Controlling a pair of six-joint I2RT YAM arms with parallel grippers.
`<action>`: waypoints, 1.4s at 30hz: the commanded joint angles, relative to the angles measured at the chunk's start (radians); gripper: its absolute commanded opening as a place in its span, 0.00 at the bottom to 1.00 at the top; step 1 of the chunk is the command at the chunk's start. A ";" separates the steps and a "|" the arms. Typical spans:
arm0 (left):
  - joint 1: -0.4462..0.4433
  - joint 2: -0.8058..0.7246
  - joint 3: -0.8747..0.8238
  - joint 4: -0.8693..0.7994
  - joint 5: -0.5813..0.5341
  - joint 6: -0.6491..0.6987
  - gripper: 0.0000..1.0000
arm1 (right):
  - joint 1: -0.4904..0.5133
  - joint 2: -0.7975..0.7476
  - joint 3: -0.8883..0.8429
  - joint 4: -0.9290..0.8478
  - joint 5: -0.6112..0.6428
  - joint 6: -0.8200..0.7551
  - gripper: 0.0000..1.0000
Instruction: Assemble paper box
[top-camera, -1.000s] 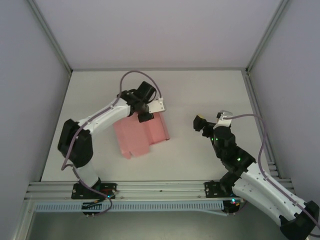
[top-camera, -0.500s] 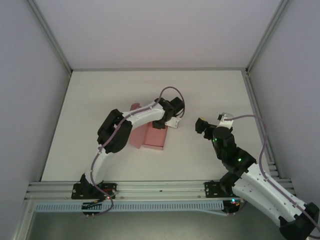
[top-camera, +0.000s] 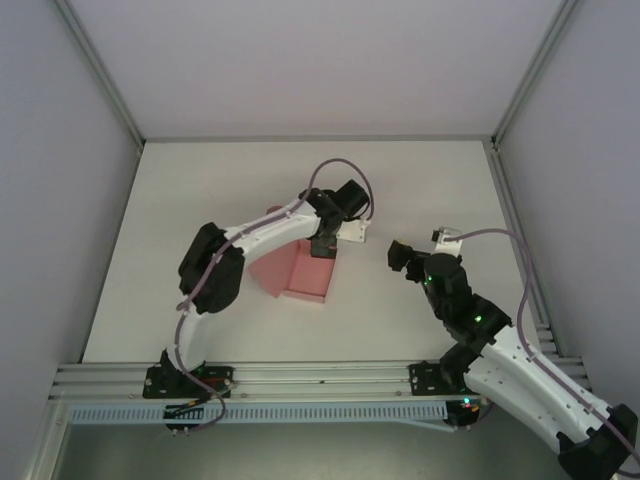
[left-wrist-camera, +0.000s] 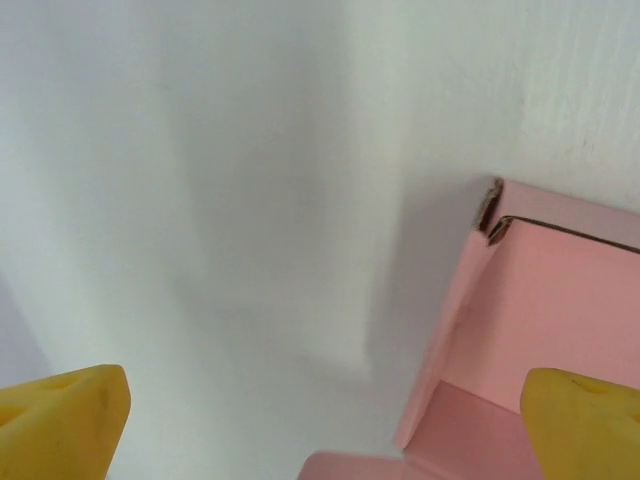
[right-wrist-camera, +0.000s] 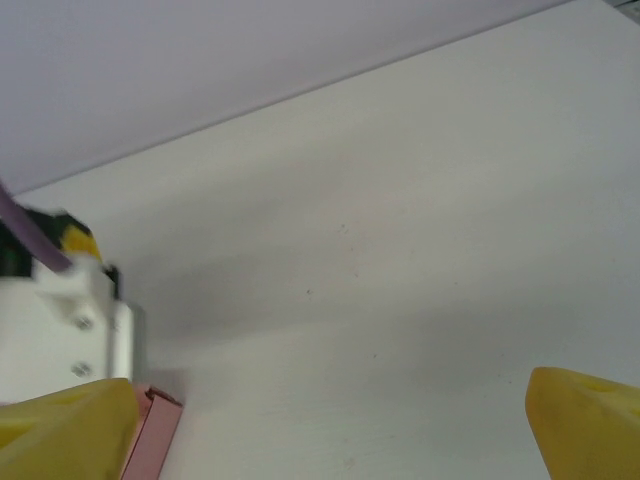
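Observation:
The pale pink paper box (top-camera: 303, 274) lies partly folded on the white table, just left of centre, with several walls standing up. My left gripper (top-camera: 323, 246) hovers over its far right corner. In the left wrist view the left gripper (left-wrist-camera: 322, 430) is open, its yellow fingertips (left-wrist-camera: 62, 420) far apart, and the paper box (left-wrist-camera: 545, 320) sits below the right one with nothing gripped. My right gripper (top-camera: 401, 256) stands open to the right of the box, apart from it. In the right wrist view the gripper (right-wrist-camera: 325, 430) spans bare table, and a corner of the paper box (right-wrist-camera: 152, 432) shows at the lower left.
The white table (top-camera: 420, 190) is closed in by pale walls on three sides, with an aluminium rail (top-camera: 320, 378) along the near edge. The left gripper's white body (right-wrist-camera: 62, 322) is at the left in the right wrist view. Bare table lies behind and to the right of the box.
The left gripper swung right from the box's far left side to its far right corner, then went from shut to open. The pink sheet stayed partly folded. The right arm barely moved.

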 joint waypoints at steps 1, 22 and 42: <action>0.017 -0.143 -0.088 0.164 0.059 -0.059 1.00 | -0.007 0.052 0.021 0.027 -0.085 -0.058 1.00; 0.493 -0.842 -0.775 0.516 0.202 -1.154 1.00 | 0.028 1.178 0.740 -0.034 -0.681 -0.570 0.86; 0.510 -0.861 -0.785 0.508 0.201 -1.156 1.00 | 0.043 1.326 0.789 -0.013 -0.647 -0.511 0.08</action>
